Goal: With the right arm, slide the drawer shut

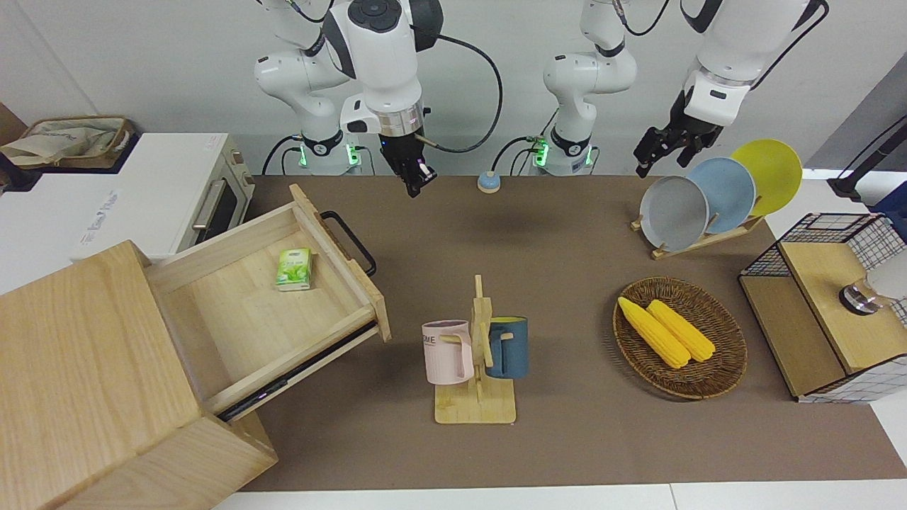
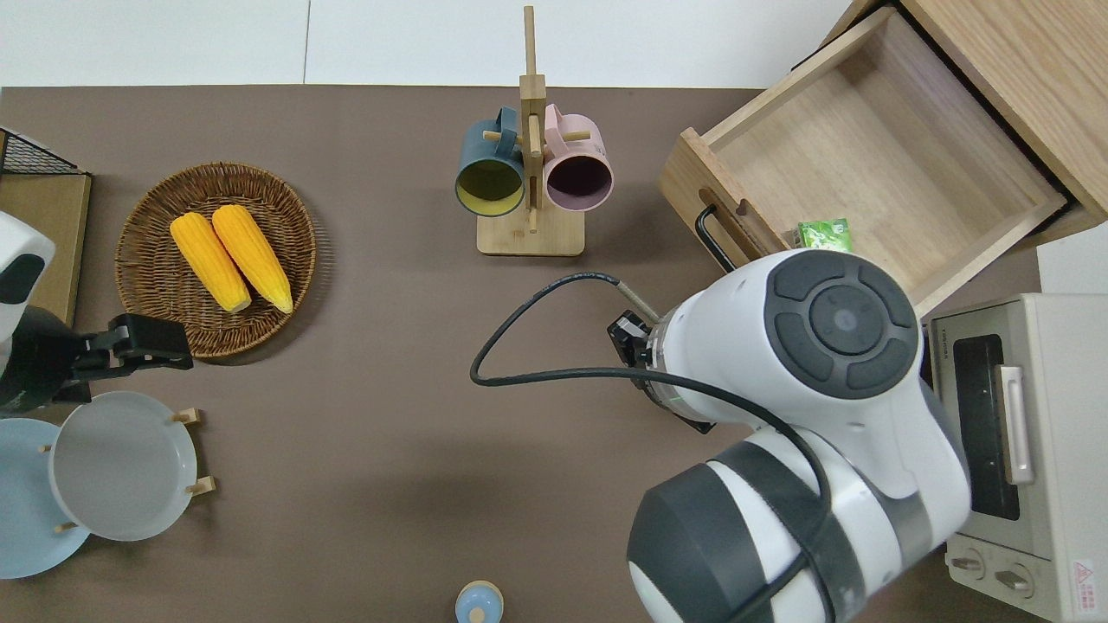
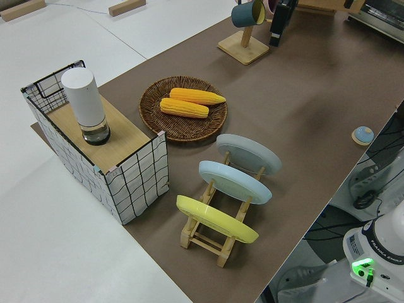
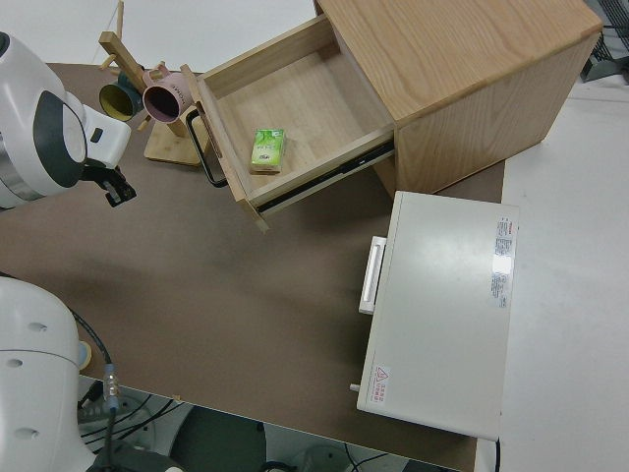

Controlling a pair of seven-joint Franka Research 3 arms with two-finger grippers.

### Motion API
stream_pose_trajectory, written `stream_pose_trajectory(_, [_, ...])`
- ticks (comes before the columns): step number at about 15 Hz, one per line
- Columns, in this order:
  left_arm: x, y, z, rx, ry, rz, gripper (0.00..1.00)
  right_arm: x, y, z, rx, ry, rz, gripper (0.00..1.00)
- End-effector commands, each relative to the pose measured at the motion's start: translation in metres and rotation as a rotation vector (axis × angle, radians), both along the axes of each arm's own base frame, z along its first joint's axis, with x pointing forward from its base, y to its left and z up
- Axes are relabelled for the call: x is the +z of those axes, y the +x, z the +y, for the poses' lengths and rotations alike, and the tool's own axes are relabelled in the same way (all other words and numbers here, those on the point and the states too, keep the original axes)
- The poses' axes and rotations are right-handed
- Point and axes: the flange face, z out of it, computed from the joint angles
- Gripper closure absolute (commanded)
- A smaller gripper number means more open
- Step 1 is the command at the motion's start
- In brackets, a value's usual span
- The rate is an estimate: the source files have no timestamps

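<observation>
The light-wood drawer (image 1: 248,312) stands pulled wide out of its cabinet (image 1: 78,368), with its black loop handle (image 1: 348,241) facing the table's middle. A green packet (image 1: 294,268) lies inside it. The drawer (image 2: 874,164) and handle (image 2: 714,242) also show in the overhead view, and the drawer in the right side view (image 4: 295,108). My right gripper (image 1: 414,185) is shut and empty. It hangs over bare mat, apart from the handle and toward the table's middle. The overhead view mostly hides it under the arm. My left arm is parked.
A white toaster oven (image 1: 163,191) stands beside the cabinet, nearer to the robots. A mug rack (image 1: 476,354) with two mugs stands mid-table. A corn basket (image 1: 680,338), a plate rack (image 1: 716,198) and a wire-mesh box (image 1: 829,304) are at the left arm's end.
</observation>
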Motion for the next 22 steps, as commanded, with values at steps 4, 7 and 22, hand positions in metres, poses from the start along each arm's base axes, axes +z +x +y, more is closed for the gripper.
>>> stream_pose_trajectory(4, [0.005,-0.004,0.002,-0.008,-0.001,0.003,0.01,-0.044,0.02,0.017,-0.136,-0.067,-0.046,1.0])
stream_pose_trajectory(7, [0.005,-0.004,0.002,-0.006,-0.001,0.003,0.01,-0.047,0.021,0.018,-0.136,-0.069,-0.051,1.0])
stream_pose_trajectory(22, [0.005,-0.004,0.002,-0.006,-0.001,0.003,0.01,-0.056,0.058,-0.051,-0.051,-0.117,-0.062,1.0])
